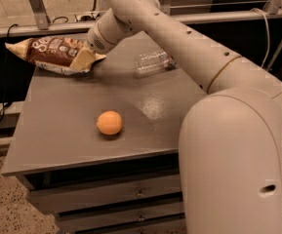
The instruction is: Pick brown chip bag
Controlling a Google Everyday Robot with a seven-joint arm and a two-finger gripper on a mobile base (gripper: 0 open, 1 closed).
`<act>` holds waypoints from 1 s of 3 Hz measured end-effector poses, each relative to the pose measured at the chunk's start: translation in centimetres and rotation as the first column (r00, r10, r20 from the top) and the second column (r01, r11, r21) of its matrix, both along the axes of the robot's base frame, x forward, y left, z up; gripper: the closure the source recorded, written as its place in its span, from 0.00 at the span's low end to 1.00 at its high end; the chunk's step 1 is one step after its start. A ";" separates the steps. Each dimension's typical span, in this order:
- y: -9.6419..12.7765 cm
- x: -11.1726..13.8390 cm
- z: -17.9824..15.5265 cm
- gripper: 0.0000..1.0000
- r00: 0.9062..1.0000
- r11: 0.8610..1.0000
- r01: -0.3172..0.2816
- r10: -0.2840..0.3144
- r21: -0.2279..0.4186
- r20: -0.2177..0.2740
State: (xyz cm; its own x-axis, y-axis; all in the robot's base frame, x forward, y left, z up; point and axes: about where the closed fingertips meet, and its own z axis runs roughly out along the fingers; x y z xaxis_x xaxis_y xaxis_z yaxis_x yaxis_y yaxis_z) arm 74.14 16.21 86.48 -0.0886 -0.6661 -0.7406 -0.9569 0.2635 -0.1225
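The brown chip bag lies at the far left corner of the grey table, with its left end sticking out past the table edge. It has a dark brown middle with white lettering and tan ends. My gripper is down at the bag's right end, over its tan edge, and hides part of it. The arm reaches in from the right across the back of the table.
A clear plastic bottle lies on its side at the back of the table, right of the gripper. An orange sits near the table's middle front. Drawers are below the tabletop. A metal rail runs behind.
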 end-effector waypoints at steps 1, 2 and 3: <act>-0.5 -0.7 0.5 0.64 1.000 1.000 -0.004 0.004 -0.011 0.008; -2.1 -1.8 3.9 0.87 0.996 1.000 -0.007 0.006 0.006 0.084; -3.8 -2.8 7.9 1.00 0.988 0.998 -0.011 0.002 0.055 0.155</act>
State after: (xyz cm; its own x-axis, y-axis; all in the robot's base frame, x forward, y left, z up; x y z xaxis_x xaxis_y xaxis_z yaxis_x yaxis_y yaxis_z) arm 71.31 12.36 94.39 0.0344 -0.6241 -0.7806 -0.9291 0.2678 -0.2551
